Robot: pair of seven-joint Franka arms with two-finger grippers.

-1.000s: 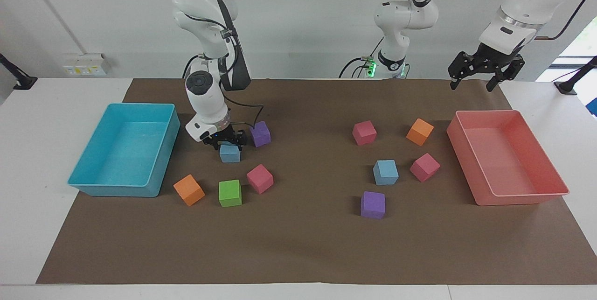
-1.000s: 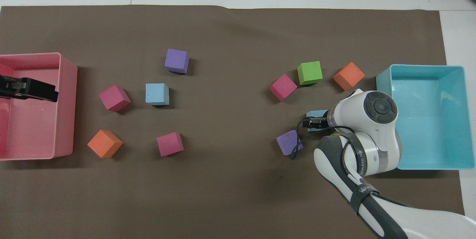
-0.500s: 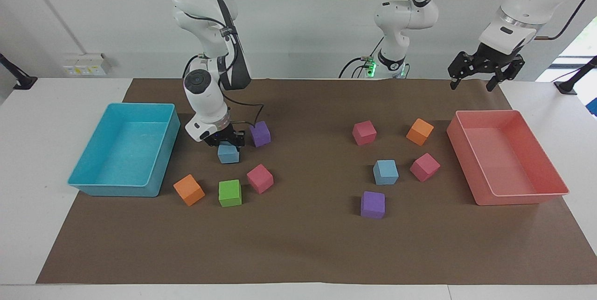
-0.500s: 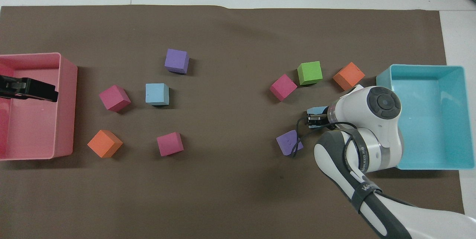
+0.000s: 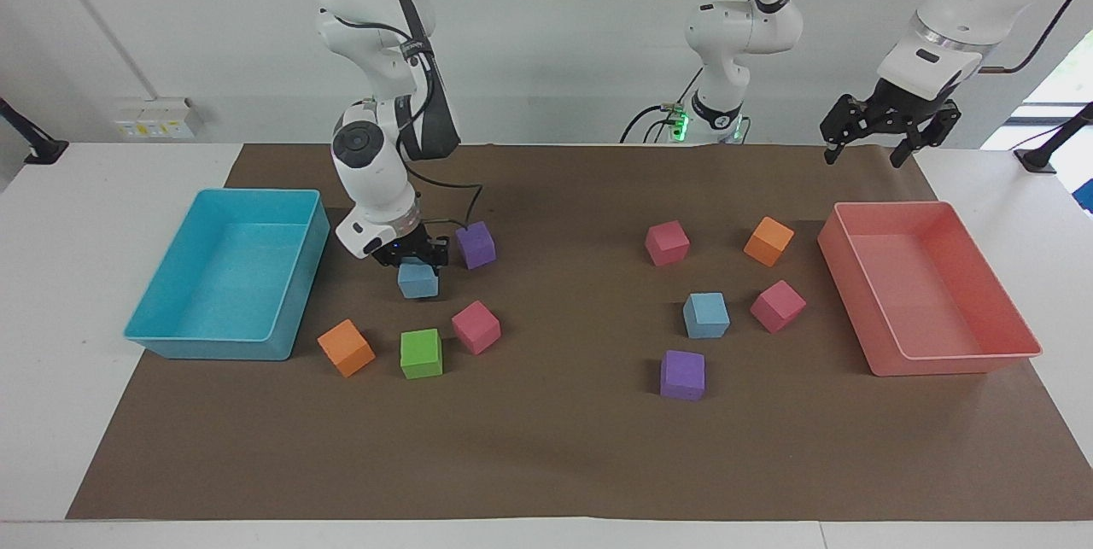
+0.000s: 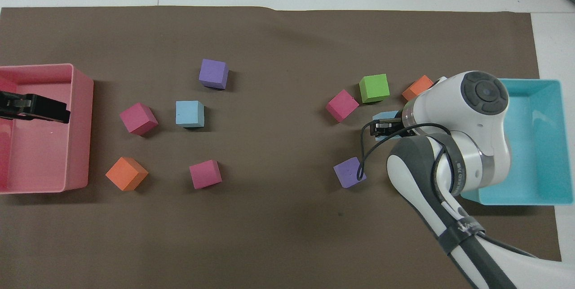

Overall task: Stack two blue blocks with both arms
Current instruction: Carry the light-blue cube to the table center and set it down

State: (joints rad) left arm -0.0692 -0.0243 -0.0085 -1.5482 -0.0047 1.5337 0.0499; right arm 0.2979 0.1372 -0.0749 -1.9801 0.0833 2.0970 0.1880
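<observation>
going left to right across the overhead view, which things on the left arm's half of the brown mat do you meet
pink tray → orange block → pink block → blue block → pink block → purple block

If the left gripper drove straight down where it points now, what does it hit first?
Probably the pink tray: the left gripper points down, hanging over the tray. Depth is unclear, so it might meet the brown mat instead.
</observation>
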